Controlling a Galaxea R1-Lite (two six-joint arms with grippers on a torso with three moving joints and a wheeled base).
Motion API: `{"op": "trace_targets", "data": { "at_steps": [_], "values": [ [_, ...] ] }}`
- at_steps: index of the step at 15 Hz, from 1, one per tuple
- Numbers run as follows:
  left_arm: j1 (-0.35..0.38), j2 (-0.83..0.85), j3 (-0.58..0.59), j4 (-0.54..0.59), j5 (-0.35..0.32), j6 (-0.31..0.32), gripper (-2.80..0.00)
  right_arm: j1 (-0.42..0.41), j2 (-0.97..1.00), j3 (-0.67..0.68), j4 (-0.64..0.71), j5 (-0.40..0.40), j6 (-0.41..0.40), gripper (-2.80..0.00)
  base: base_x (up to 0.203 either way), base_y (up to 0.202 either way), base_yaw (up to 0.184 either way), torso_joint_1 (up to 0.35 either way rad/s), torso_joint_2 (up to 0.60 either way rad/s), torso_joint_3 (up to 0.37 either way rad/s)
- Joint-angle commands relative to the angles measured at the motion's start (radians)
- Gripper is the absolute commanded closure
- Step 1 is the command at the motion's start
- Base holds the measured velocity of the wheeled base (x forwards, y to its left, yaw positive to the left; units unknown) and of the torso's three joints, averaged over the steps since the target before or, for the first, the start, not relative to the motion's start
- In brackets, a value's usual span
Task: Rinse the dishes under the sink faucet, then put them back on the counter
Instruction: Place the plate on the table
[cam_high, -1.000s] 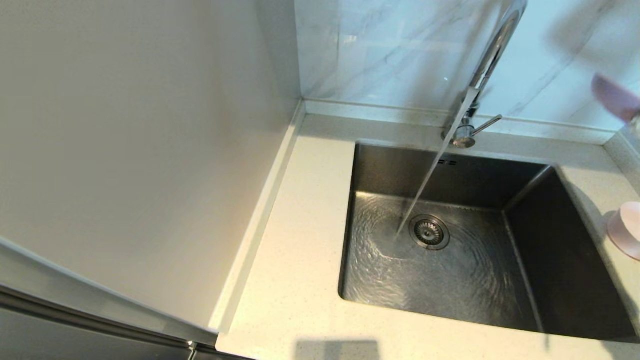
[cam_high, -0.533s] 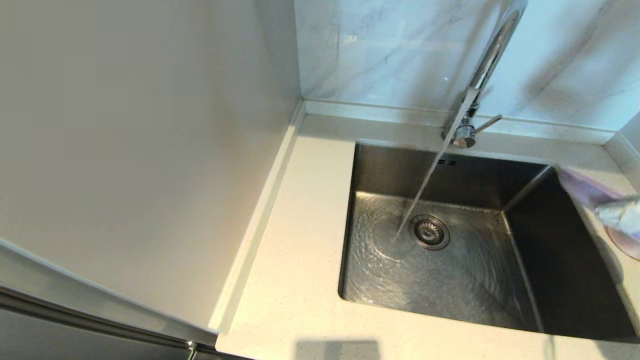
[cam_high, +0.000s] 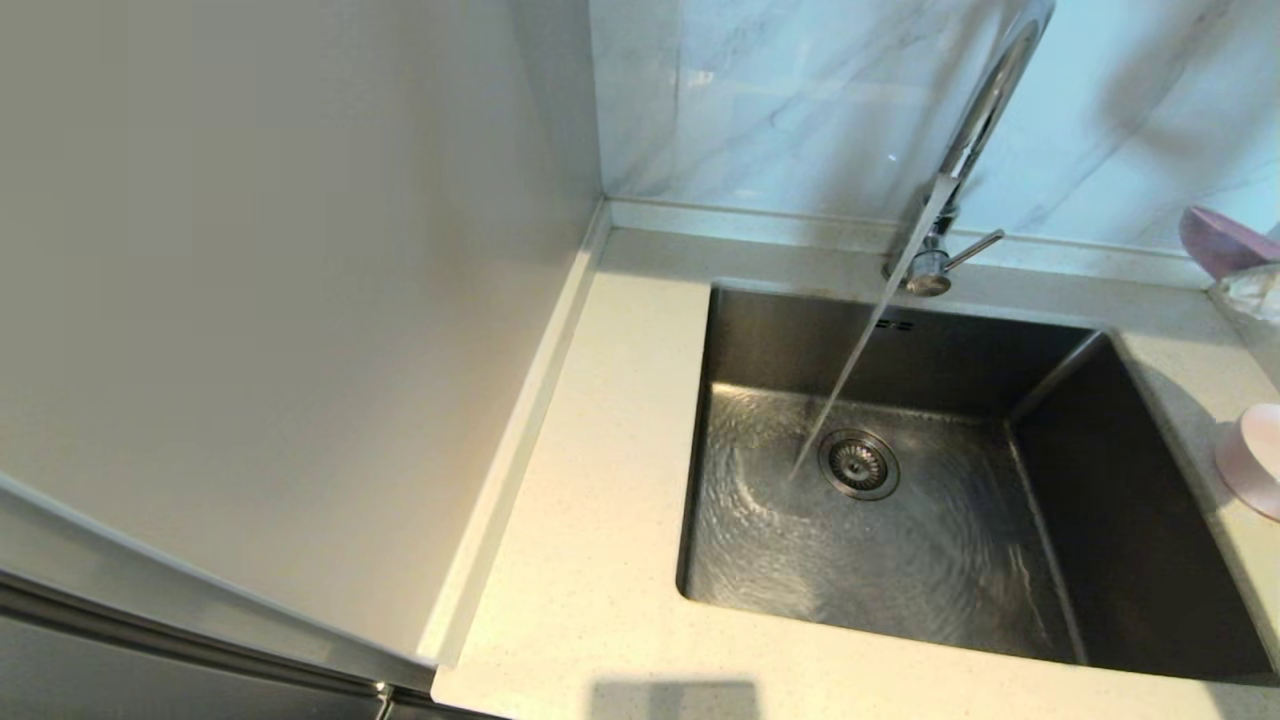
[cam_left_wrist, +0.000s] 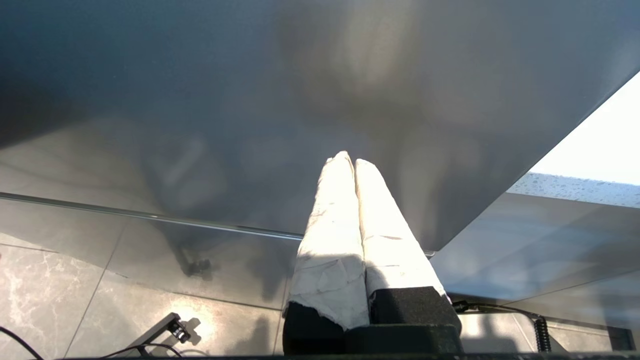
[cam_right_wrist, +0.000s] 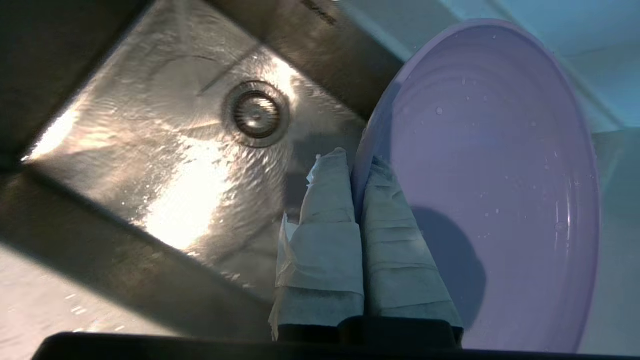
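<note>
Water runs from the chrome faucet (cam_high: 985, 110) into the steel sink (cam_high: 800, 330) and lands beside the drain strainer (cam_high: 858, 464). My right gripper (cam_right_wrist: 357, 167) is shut on the rim of the lilac plate (cam_right_wrist: 490, 175), held tilted and speckled with drops above the sink's right side. In the head view only the plate's edge (cam_high: 1222, 240) and a wrapped fingertip (cam_high: 1250, 290) show at the far right. The small pink dish (cam_high: 1255, 460) rests on the counter (cam_high: 590, 520) right of the sink. The whitish bowl is out of view. My left gripper (cam_left_wrist: 348, 161) is shut and empty, parked low.
The faucet lever (cam_high: 975, 248) sticks out to the right of its base. A cream wall panel (cam_high: 280, 300) borders the counter on the left, marble tiles (cam_high: 780, 100) at the back. The left wrist view faces a grey cabinet front (cam_left_wrist: 250, 100) above floor tiles.
The plate in my right gripper dipped down over the sink's right edge half a second ago and has risen back up to the far right. Water keeps running.
</note>
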Motion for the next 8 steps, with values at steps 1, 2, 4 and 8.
{"op": "trace_targets", "data": {
  "at_steps": [1,2,4,8],
  "values": [
    [0.0,0.0,0.0,0.0,0.0,0.0,0.0,0.0,0.1,-0.072,-0.009,-0.087,-0.044,0.0,0.0,0.0,0.0,0.0,0.0,0.0],
    [0.0,0.0,0.0,0.0,0.0,0.0,0.0,0.0,0.129,-0.079,-0.046,-0.137,-0.065,0.0,0.0,0.0,0.0,0.0,0.0,0.0],
    [0.0,0.0,0.0,0.0,0.0,0.0,0.0,0.0,0.192,-0.087,-0.11,-0.162,-0.073,0.0,0.0,0.0,0.0,0.0,0.0,0.0],
    [0.0,0.0,0.0,0.0,0.0,0.0,0.0,-0.003,0.335,-0.131,-0.204,-0.195,-0.072,0.0,0.0,0.0,0.0,0.0,0.0,0.0]
  ]
}}
